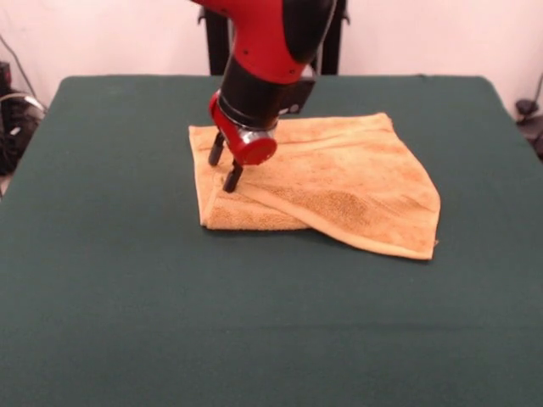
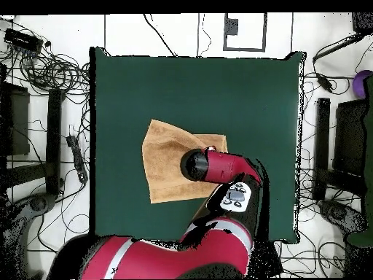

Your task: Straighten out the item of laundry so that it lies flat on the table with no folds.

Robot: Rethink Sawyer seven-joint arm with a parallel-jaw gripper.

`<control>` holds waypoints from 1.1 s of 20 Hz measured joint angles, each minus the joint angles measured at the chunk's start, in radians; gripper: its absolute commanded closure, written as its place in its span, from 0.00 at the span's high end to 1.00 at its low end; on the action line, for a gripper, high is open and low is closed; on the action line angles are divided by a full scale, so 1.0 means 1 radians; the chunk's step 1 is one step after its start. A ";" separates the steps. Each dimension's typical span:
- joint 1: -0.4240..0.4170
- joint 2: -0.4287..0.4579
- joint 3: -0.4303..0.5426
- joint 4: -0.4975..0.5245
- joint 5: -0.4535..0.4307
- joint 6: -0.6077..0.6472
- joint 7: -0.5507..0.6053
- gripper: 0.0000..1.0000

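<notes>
The golden-tan towel point(image 1: 339, 178) lies near the middle of the dark green table point(image 1: 127, 280). It is not flat: one layer is folded diagonally over another, with a ridge running from its left side towards the front right corner. My gripper point(image 1: 222, 172) points down at the towel's left part, with its two black fingers point(image 1: 232, 178) apart and their tips at the cloth. It is open and holds nothing. In the overhead view the towel point(image 2: 164, 160) shows left of centre on the table point(image 2: 255, 95), and the red arm point(image 2: 215, 166) covers the towel's right part and hides the gripper.
Green tabletop surrounds the towel on all sides. Off the table, cables and equipment point(image 2: 44, 65) lie on the floor at the overhead view's left, with dark stands point(image 2: 324, 146) at its right. The black pedestal point(image 1: 216, 38) stands behind the table's far edge.
</notes>
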 measured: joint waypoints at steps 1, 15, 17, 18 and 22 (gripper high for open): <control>-0.002 0.000 0.000 0.001 0.005 -0.001 0.000 1.00; -0.010 -0.042 0.003 0.033 0.061 0.003 0.000 1.00; -0.006 -0.064 0.003 0.042 0.061 0.011 0.000 1.00; -0.001 -0.089 0.002 0.051 0.060 0.020 0.000 1.00; 0.007 -0.133 0.002 0.062 0.060 0.026 0.000 1.00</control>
